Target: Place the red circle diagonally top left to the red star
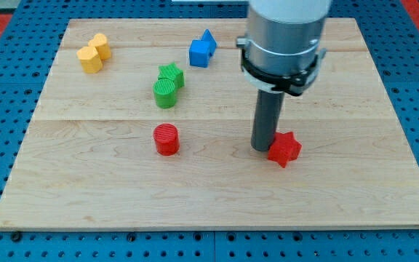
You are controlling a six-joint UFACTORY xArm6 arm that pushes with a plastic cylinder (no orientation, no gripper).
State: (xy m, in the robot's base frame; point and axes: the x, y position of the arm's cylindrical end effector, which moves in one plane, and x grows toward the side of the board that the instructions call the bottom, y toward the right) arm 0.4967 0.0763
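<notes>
- As the camera view read from its left, a yellow pair (pixel 93 54) sat near the bench's (pixel 86 196) top-left corner, shapes not clear, the two touching.
- Next came a green star (pixel 171 73) with a green cylinder (pixel 164 94) touching it just below.
- The red circle (pixel 166 139) stood upright below the green pair, a short ribbed cylinder, well apart from the red star (pixel 284 148) and level with it or slightly above, not yet diagonal.
- It had no long axis in plan and no facing; standing on its flat end, it could be pushed from any side alike.
- Judged light, stiff, likely to slide easily on the smooth wood; a push off-centre would probably let it slip round the rod.
- Best contact: low on its curved wall, through the centre, from the view's lower left.
- A blue block (pixel 203 50) lay nearer the top.
- My tip (pixel 262 148) rested just beside the red star's left edge, seemingly touching.
- No gripper on this rig; nothing to open or close.
</notes>
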